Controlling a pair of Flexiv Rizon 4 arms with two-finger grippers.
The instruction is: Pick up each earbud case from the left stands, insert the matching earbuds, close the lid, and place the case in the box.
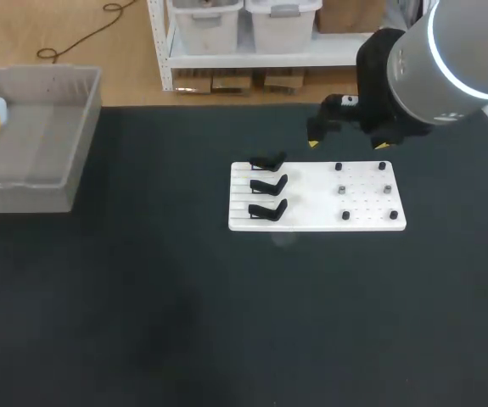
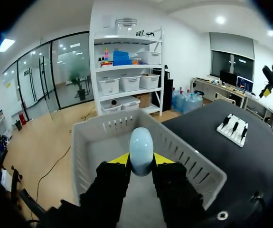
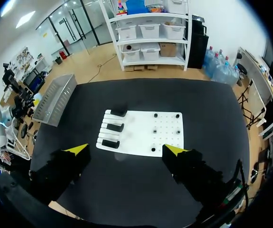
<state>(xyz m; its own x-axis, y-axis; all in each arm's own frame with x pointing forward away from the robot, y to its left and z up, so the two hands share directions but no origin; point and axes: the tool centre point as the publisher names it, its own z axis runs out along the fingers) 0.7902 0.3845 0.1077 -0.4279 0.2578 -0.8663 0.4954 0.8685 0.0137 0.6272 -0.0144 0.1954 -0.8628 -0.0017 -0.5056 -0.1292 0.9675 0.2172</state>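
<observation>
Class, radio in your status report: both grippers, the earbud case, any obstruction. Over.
Left gripper shut on earbud case, over the box. Right gripper open, high above the white board. No obstruction seen.

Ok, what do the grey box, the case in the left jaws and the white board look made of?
Grey slotted box: likely moulded plastic, matt; thin walls with vent slits. Pale rounded earbud case: smooth glossy plastic, by its soft sheen. White flat board: looks like matt plastic or painted sheet; cannot tell which.
</observation>
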